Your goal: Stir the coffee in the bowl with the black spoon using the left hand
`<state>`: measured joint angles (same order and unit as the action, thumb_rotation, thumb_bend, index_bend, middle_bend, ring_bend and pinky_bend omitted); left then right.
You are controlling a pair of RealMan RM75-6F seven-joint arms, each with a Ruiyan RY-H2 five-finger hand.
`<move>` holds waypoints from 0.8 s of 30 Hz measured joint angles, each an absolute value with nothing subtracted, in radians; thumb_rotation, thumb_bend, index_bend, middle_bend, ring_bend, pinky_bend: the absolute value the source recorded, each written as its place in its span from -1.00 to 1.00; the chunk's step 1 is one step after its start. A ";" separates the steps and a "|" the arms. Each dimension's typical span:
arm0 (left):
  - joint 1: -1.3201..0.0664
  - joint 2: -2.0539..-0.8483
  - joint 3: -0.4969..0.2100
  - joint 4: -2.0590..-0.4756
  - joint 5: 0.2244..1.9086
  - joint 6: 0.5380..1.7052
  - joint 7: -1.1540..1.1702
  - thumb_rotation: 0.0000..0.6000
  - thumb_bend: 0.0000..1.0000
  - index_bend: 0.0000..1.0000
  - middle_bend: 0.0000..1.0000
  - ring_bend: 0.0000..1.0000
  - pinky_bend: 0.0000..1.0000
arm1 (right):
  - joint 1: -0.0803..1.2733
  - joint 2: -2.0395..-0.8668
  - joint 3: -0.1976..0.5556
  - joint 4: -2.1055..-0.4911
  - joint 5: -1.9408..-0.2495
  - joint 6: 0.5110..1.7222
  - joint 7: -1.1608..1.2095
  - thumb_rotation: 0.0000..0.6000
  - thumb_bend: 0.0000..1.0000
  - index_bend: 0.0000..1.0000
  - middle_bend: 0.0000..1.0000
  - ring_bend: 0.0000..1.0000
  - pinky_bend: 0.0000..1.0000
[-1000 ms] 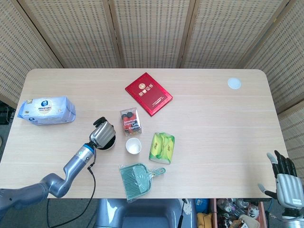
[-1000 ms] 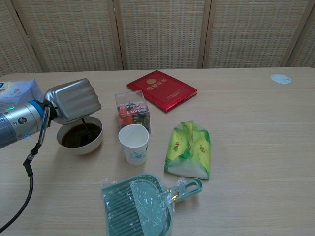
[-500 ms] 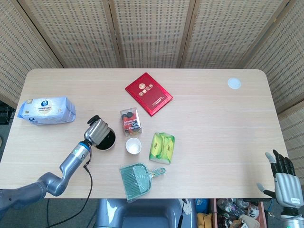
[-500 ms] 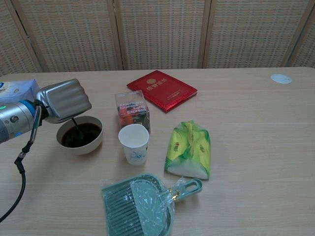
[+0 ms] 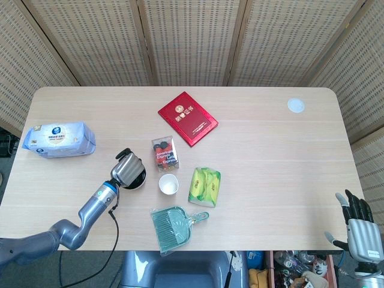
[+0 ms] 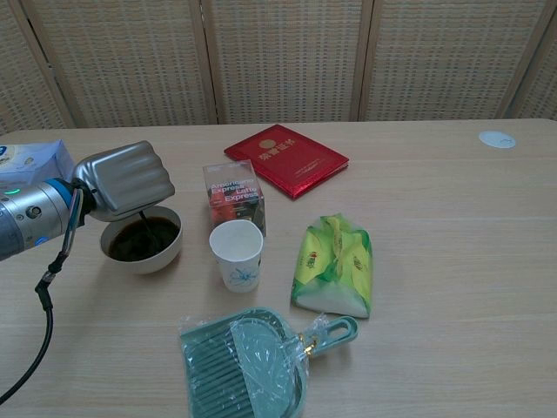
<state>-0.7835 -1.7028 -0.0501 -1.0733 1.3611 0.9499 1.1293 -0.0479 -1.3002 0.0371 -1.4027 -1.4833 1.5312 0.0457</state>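
Stirring in progress: left hand [image 6: 126, 178], fingers curled around the black spoon [image 6: 150, 231], holds it dipped in the coffee bowl [image 6: 142, 244] left of the table's middle. Best kept to small circles, tip submerged, clear of the paper cup [image 6: 237, 254]. Right hand [image 5: 362, 231] idle, fingers spread.

The left hand [image 5: 128, 169] hovers closed over the bowl [image 5: 137, 182]; a paper cup [image 5: 168, 184] stands just beyond it to its right.
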 measured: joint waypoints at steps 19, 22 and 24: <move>-0.783 -1.698 -0.053 -1.041 1.322 0.943 1.120 1.00 -0.18 0.44 0.53 0.39 0.39 | -0.051 -1.299 0.036 -1.406 -1.486 1.535 0.044 1.00 -0.53 -0.87 -0.95 -1.00 -1.00; -0.775 -1.679 -0.038 -1.069 1.330 0.949 1.118 1.00 -0.18 0.44 0.53 0.39 0.39 | -0.051 -1.299 0.035 -1.405 -1.488 1.536 0.045 1.00 -0.53 -0.87 -0.95 -1.00 -1.00; -0.771 -1.672 -0.033 -1.084 1.333 0.952 1.114 1.00 -0.18 0.44 0.53 0.39 0.39 | -0.051 -1.299 0.035 -1.405 -1.489 1.536 0.046 1.00 -0.53 -0.87 -0.95 -1.00 -1.00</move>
